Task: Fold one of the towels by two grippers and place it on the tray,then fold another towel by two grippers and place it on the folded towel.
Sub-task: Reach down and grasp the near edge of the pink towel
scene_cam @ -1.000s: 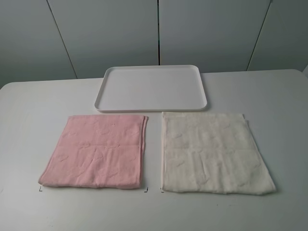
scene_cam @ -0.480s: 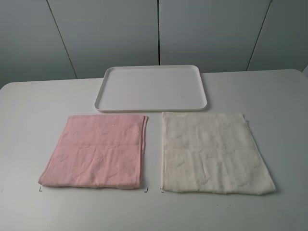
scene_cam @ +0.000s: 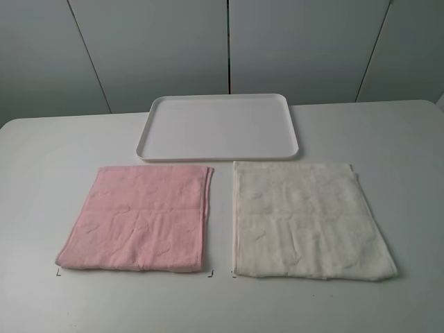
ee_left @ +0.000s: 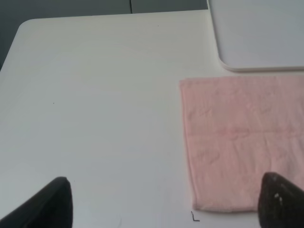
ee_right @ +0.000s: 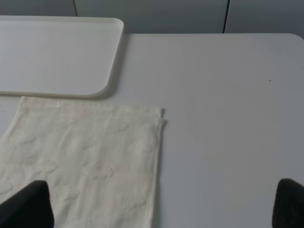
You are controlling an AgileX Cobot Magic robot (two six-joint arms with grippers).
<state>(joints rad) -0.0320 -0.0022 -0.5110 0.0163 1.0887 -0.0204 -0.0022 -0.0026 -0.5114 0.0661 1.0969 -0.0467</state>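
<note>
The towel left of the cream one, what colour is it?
Pale pink, clearest in the exterior high view.

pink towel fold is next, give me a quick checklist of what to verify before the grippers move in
1. pink towel lying flat on the table: ok.
2. cream towel beside it, a gap between, no overlap: ok.
3. tray with nothing in it: ok.
4. left gripper open, nothing held: ok.
5. right gripper open, nothing held: ok.
6. Both grippers lined up on the pink towel: not ok; the right wrist view faces the cream towel, and neither gripper shows in the high view.
</note>
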